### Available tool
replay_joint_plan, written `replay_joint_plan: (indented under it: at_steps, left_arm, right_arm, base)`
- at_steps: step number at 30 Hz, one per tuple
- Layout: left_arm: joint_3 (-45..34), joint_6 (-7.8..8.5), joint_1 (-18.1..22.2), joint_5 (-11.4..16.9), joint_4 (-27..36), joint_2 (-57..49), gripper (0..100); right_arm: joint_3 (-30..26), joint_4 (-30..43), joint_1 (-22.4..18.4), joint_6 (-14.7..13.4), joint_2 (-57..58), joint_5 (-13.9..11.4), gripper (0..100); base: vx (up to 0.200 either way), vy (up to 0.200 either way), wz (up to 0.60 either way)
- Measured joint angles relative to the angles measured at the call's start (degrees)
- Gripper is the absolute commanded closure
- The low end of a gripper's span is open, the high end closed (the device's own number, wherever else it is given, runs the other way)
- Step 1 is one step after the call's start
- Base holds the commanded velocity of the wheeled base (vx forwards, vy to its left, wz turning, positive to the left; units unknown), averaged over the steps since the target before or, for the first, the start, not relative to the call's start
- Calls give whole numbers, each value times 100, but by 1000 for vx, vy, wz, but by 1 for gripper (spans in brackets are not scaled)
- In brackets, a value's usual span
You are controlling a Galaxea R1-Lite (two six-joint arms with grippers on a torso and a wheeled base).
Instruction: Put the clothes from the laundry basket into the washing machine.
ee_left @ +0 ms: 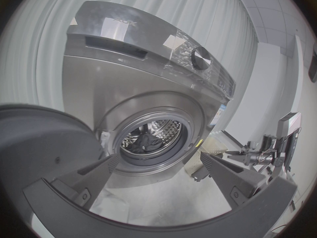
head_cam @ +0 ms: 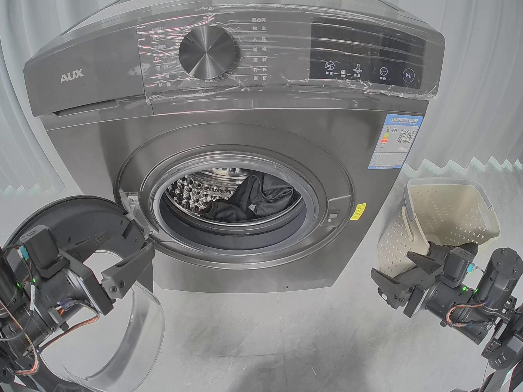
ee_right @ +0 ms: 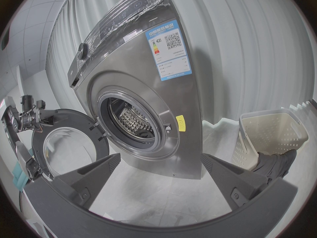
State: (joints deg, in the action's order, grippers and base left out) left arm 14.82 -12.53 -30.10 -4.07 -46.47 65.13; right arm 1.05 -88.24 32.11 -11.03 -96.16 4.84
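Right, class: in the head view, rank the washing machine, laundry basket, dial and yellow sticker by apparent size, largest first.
1. washing machine
2. laundry basket
3. dial
4. yellow sticker
The gaps look wide enough that nearness should not change the order.

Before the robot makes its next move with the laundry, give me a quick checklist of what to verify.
1. Washing machine door open: ok.
2. Left gripper open and empty: ok.
3. Right gripper open and empty: ok.
4. Laundry basket emptied: not ok, a dark garment hangs over its rim.
5. Black clothes in the drum clear of the door opening: cannot tell.
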Motion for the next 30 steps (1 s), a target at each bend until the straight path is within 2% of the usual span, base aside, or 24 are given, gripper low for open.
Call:
replay_joint_plan:
  at_steps: [5, 9, 15, 23, 27, 30]
  left_arm:
    - [-306, 200, 375, 2, -50, -152, 0]
    - [-433, 230, 605, 6, -41, -350, 0]
    - [-540, 332, 756, 17, 13, -750, 0]
    - [-881, 594, 902, 13, 73, -1331, 0]
    - [-1001, 728, 1015, 11, 449, -1787, 0]
    - [-1036, 879, 1106, 5, 1092, -2225, 0]
  right_arm:
    - [-4, 11, -22, 1, 99, 62, 0]
    - [-4, 22, 11, 0, 143, 310, 0]
    - [-6, 123, 46, 12, 368, 378, 0]
    - [-6, 1330, 239, 12, 1118, 508, 0]
    - [-9, 1803, 199, 26, 1673, 668, 0]
    - [-6, 1886, 13, 56, 2064, 714, 0]
  base:
    - [-200, 0, 0]
    - [-200, 0, 0]
    - [-200, 0, 0]
    - [-200, 0, 0]
    - [-50, 0, 0]
    - [0, 0, 0]
